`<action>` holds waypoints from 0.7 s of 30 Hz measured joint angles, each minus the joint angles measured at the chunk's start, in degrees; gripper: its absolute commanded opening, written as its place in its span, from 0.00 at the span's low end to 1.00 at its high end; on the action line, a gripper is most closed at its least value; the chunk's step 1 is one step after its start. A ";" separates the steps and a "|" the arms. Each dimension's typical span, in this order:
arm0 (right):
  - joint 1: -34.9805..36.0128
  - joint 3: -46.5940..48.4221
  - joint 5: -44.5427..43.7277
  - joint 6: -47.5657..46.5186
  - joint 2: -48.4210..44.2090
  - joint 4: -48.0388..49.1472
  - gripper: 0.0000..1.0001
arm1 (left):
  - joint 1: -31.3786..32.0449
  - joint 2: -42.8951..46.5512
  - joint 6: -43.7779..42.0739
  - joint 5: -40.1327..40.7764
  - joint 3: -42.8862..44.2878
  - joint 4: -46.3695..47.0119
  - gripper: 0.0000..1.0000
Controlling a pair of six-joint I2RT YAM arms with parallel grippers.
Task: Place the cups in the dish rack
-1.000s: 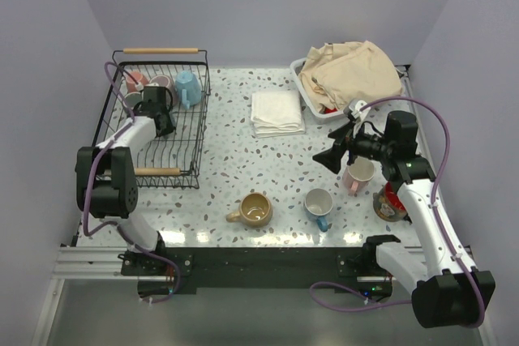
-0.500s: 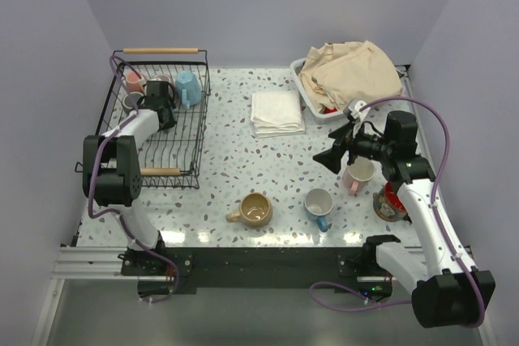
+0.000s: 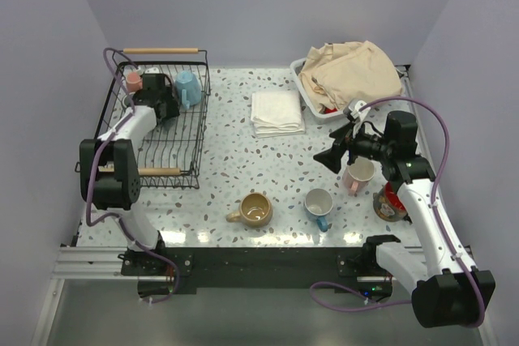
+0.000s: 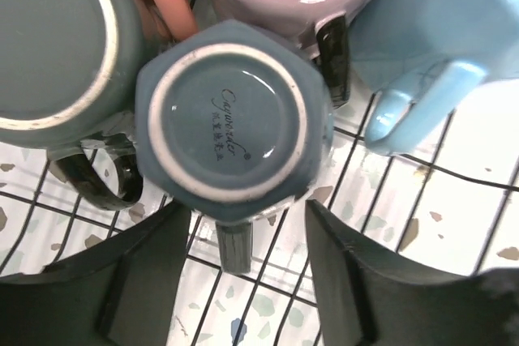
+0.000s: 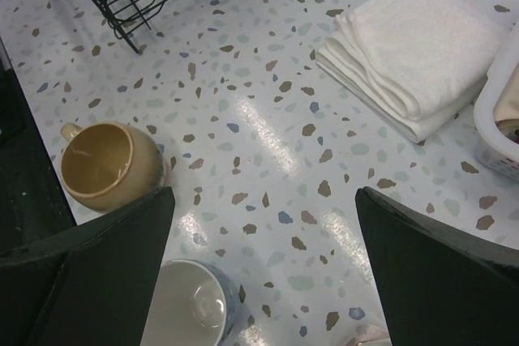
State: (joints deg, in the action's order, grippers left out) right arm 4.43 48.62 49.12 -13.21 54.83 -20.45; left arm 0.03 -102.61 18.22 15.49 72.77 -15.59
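Left end effector [image 4: 247, 210], spread, flanks the inverted grey-teal mug [image 4: 233, 119] in the dish rack [image 3: 172, 142].

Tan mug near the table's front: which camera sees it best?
Right wrist view: the tan mug is close, its inside and handle clear. The top view shows it whole but small; the left wrist view misses it.

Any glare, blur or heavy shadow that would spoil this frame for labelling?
Right wrist view: a bright glare streak crosses the tabletop, and its own fingers are dark, soft silhouettes. Left wrist view: the upturned grey-teal mug is sharp, base script legible, with glints on the glaze. Top view: even light, soft shadows, faint sheen along the tabletop's near edge.
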 measured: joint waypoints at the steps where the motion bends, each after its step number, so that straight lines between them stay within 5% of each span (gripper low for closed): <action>1: 0.00 0.00 -0.07 -0.02 0.02 -0.02 0.99 | -0.07 0.79 -0.02 -0.52 0.00 -0.11 0.67; 14: 0.00 0.31 2.75 -5.49 0.70 -3.74 0.99 | -1.60 27.28 -1.31 -9.79 -6.34 0.09 0.83; 21: 2.71 8.33 5.44 -14.78 10.12 -15.65 0.99 | -1.64 43.74 -1.25 -19.10 -15.26 -1.44 0.87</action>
State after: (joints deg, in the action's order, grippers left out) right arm 7.14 56.95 54.57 -27.99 64.95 -36.10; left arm -1.61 -58.87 16.97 -3.62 57.52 -17.04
